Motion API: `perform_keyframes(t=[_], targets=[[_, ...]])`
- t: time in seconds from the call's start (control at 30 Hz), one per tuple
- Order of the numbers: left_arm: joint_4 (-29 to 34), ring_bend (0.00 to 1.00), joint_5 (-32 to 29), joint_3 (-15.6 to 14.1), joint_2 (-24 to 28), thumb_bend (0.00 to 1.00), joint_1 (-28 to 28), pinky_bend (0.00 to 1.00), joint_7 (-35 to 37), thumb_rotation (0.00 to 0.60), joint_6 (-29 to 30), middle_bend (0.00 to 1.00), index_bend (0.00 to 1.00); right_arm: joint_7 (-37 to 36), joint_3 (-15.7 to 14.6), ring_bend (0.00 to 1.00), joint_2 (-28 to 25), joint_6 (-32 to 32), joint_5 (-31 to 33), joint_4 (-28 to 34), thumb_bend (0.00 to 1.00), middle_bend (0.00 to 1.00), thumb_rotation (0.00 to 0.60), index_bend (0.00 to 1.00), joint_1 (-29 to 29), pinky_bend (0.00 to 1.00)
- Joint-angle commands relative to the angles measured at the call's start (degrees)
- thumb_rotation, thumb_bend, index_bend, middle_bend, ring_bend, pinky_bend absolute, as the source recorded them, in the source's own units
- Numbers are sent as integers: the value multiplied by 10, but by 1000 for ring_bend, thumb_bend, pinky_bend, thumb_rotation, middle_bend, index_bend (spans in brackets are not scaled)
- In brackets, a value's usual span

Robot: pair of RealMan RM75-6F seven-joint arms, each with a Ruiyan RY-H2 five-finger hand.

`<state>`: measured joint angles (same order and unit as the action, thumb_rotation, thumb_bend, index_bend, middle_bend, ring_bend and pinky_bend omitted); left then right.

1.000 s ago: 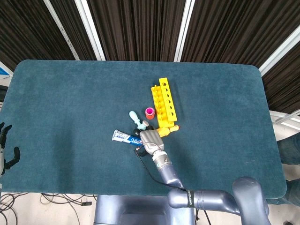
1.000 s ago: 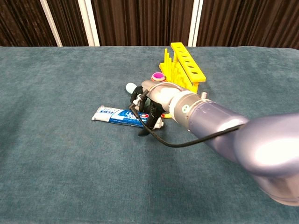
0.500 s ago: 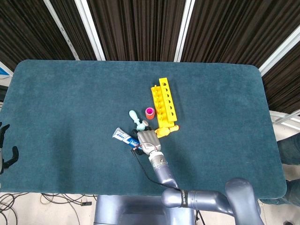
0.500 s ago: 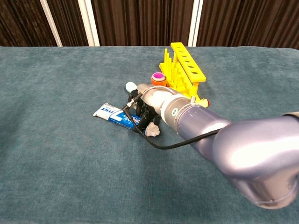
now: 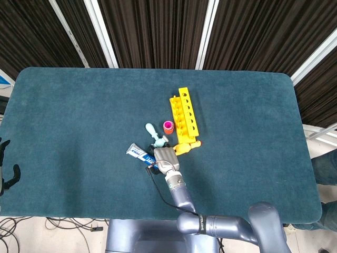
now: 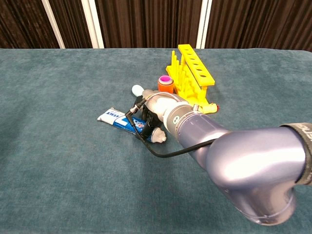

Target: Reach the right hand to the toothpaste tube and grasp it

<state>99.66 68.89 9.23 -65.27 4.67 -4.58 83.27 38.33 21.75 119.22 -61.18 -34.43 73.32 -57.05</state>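
The toothpaste tube [image 5: 136, 152] is white and blue and lies on the teal table cloth, near the middle front. In the chest view its flat end [image 6: 113, 116] points left and its white cap [image 6: 158, 135] sticks out below my fingers. My right hand [image 6: 157, 108] sits on the tube's cap half, its dark fingers [image 6: 146, 120] curled around it. From the head view the right hand [image 5: 164, 156] hides only the cap end of the tube. My left hand [image 5: 6, 168] hangs off the table's left edge with fingers apart, holding nothing.
A yellow rack [image 5: 184, 117] stands just behind the right hand, with a pink-topped orange cup [image 5: 168, 126] at its left side. A pale blue handle-like object [image 5: 151, 130] lies between cup and tube. A yellow piece with a red tip [image 6: 209, 107] lies at the rack's foot.
My right hand has come down and its fingers have closed around the tube. The tube has turned a little, with its cap end now nearer the camera. The forearm has swung left.
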Motion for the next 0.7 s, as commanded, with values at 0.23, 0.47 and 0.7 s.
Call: perform_keyframes(t=[0.23,0.47,0.7], targets=[[2,0,-8,3,1,532,0,0,0,600,-1,0,88,1,-4,673,-4,13,3,2,497,608,600,423,6,324],[6,0,-14,6,2,532,0,0,2,600,-1,0,88,-18,-15,709,-23,12,-29,26,573,628,600,460,21,346],[5,0,-18,7,3,533,-1,0,4,600,-1,0,88,-78,-12,712,-88,20,-78,112,576,628,600,461,55,347]])
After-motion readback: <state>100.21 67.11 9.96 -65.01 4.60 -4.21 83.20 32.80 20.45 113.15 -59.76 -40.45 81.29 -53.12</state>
